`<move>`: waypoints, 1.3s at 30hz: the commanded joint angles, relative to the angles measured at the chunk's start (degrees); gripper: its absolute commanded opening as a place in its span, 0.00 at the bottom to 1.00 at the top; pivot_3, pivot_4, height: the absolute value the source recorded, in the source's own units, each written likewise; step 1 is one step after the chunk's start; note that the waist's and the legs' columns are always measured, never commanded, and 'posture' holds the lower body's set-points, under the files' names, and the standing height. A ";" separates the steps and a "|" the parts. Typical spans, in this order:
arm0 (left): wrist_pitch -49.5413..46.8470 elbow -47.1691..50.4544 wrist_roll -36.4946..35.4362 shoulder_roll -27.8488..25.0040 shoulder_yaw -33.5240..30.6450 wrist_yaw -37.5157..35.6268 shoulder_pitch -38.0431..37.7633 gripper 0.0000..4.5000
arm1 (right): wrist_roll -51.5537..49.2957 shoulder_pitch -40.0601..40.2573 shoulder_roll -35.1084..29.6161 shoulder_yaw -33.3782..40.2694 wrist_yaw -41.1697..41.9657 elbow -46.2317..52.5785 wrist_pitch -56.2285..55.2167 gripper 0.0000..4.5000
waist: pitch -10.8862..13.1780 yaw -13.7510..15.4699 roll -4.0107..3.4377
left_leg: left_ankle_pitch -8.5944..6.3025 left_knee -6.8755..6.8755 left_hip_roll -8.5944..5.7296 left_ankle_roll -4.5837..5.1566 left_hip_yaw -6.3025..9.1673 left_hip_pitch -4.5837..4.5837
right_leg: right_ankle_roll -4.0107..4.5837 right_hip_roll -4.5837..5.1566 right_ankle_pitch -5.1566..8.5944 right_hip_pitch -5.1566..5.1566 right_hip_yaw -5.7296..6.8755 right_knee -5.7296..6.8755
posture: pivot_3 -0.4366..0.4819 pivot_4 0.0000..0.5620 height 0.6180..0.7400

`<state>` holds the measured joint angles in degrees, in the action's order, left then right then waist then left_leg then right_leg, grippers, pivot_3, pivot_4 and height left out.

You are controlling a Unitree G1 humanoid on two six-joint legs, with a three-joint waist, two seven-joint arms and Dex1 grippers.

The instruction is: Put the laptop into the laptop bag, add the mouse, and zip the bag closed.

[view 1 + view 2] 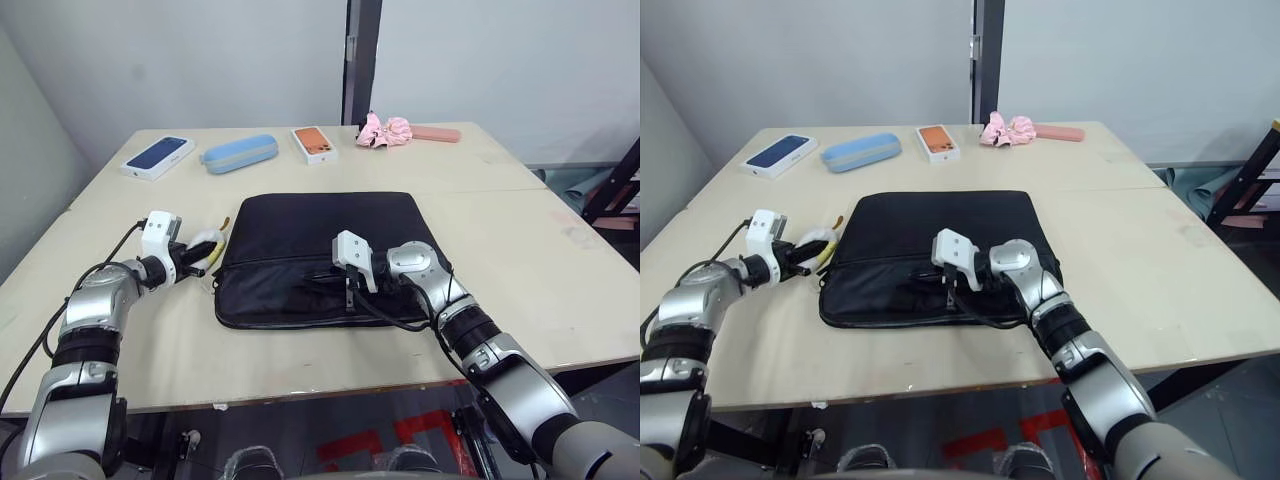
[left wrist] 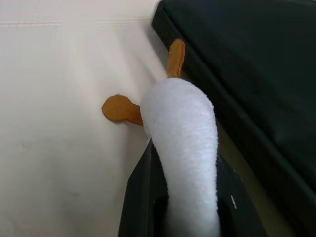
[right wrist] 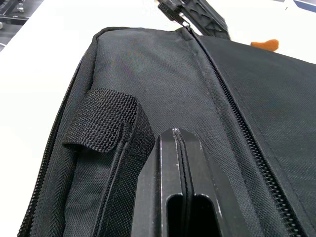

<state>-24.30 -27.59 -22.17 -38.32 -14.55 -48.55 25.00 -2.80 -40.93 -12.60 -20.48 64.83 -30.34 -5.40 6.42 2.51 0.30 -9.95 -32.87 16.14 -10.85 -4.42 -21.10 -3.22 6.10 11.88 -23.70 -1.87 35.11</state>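
Beige counter point(image 1: 560, 290), laptop bag point(image 1: 320, 240) flat, zipped. Right gripper point(image 1: 322, 283) pressed together on it; left gripper point(image 1: 205, 255) pinching white plush point(image 2: 185, 148).

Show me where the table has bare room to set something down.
Free: the table right of the laptop bag, and the left strip below the phone box. Crowded: the far edge, with blue case, orange box and pink scrunchie.

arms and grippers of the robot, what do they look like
Both arms are silver-grey metal segments with black bands at the joints, and loose black cables run along the forearms. Each wrist carries a boxy white camera module. The left gripper and right gripper each have two flat black fingers, seen as matte black bars in the right wrist view.
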 commanded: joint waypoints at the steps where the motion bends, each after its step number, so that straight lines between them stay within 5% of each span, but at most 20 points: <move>1: -1.60 14.60 -5.75 -4.05 -4.59 -5.78 -5.76 0.00 | 2.69 1.75 -1.28 -2.18 0.96 -2.04 3.33 0.00 | 0.00 0.00 0.00 | -0.08 0.02 0.00 -0.12 0.00 0.00 | 0.00 0.00 0.00 -0.01 0.02 -0.03 | 0.48 0.27 1.00; 8: -7.21 39.74 -13.22 -14.50 -6.03 -18.57 -23.09 0.00 | 2.41 0.65 -0.48 -2.36 1.55 -3.35 5.32 0.00 | 0.01 -0.17 -0.13 | -0.11 0.10 0.02 -0.14 -0.01 0.07 | 0.00 0.01 0.03 -0.01 0.03 -0.04 | 0.48 0.27 1.00; 16: -3.86 49.98 -10.87 -18.15 0.65 -23.48 -28.53 0.00 | 2.40 -0.17 0.23 -2.30 1.55 -4.01 6.05 0.00 | 0.05 -0.49 -0.26 | -0.11 0.31 0.04 -0.13 -0.08 0.04 | 0.00 0.00 0.05 -0.22 0.02 0.00 | 0.48 0.27 1.00; 26: -0.50 50.98 -4.67 -11.57 19.88 -23.10 -21.17 0.00 | 3.32 0.17 1.12 -3.03 1.11 -5.07 6.31 0.00 | -0.15 -0.62 -0.24 | -0.09 0.31 0.04 -0.12 -0.17 0.07 | 0.01 0.01 0.05 -0.21 -0.01 0.00 | 0.48 0.27 1.00; 39: -1.63 47.24 1.31 -0.53 29.95 -16.46 -14.55 0.00 | 3.72 -0.91 2.69 -2.81 0.28 -6.86 5.84 0.00 | -0.28 -1.22 -0.34 | -0.08 0.30 0.04 -0.11 -0.20 0.12 | 0.02 0.00 0.04 -0.20 -0.06 0.07 | 0.48 0.27 1.00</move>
<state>-25.32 19.33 -21.41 -39.44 14.55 -66.15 9.73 -1.65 -43.53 -10.16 -21.32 65.30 -33.13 -1.57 6.14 1.29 -0.04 -10.03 -32.58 16.18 -10.95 -4.62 -20.97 -3.19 6.10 11.92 -23.90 -1.94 35.20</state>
